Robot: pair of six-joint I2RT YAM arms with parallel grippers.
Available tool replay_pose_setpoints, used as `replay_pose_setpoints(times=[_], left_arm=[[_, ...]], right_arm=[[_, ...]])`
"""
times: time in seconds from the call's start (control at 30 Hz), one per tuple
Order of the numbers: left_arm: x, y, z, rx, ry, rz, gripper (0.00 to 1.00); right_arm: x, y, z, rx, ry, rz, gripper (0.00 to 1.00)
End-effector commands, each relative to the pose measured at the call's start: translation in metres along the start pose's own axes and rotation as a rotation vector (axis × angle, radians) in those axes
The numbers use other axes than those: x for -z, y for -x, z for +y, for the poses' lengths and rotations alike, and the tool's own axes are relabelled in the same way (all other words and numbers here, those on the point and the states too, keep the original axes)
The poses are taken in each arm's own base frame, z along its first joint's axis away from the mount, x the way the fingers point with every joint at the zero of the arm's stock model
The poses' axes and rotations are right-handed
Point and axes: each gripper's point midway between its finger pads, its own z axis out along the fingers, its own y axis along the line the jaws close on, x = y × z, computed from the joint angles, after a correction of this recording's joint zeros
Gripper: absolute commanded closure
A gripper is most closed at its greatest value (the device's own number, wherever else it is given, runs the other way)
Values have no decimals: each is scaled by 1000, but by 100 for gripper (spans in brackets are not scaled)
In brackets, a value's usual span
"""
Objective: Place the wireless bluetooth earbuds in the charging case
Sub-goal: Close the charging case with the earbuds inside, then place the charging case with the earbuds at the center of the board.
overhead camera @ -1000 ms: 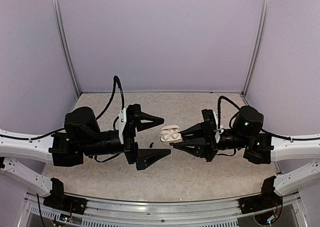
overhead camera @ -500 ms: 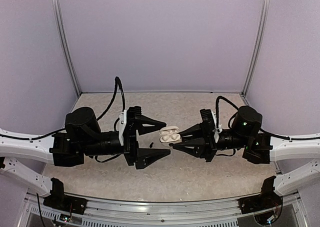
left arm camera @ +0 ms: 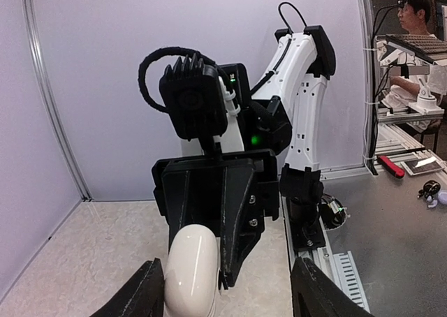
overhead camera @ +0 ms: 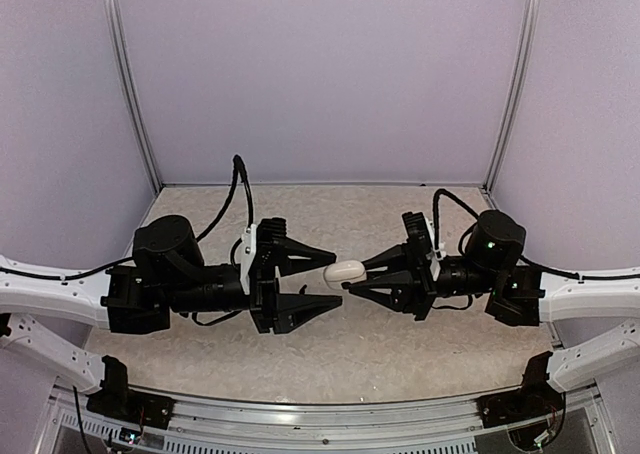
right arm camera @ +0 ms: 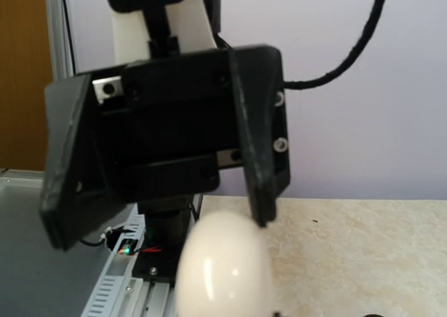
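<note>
white case (overhead camera: 345, 271), closed, in right gripper (overhead camera: 352, 277)

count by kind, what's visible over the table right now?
white charging case: 1, lid shut
grippers: 2, the left gripper and the right gripper
earbuds in view: 0
Total: 3
</note>
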Motion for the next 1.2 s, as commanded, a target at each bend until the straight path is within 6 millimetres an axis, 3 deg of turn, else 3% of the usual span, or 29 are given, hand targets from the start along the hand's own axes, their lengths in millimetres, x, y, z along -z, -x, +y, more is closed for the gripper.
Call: replay_pose_setpoints(times=[0.0,0.23,0.4,0.53,0.8,1.0,1.17], left_arm=[[-6,-6,-11,-10,-41,32,38],[2,3,20,42,104,-2,20],[18,2,58,110,276,-25,2],[38,-3,98,214,468,-34,1],[81,-38,169,437,804,-3,1],[115,-72,204,580,1003,54,1],[138,-109,215,680,1111,136,1]], right_arm=[[9,18,-14,10,-63,-65,100],[25,10,-45,-91,-154,-55,100],[50,-14,-100,-218,-341,43,100],[80,-41,-148,-349,-490,117,100],[116,-102,-204,-601,-578,211,100],[125,-149,-234,-721,-580,266,100],[130,-182,-257,-773,-616,309,100]])
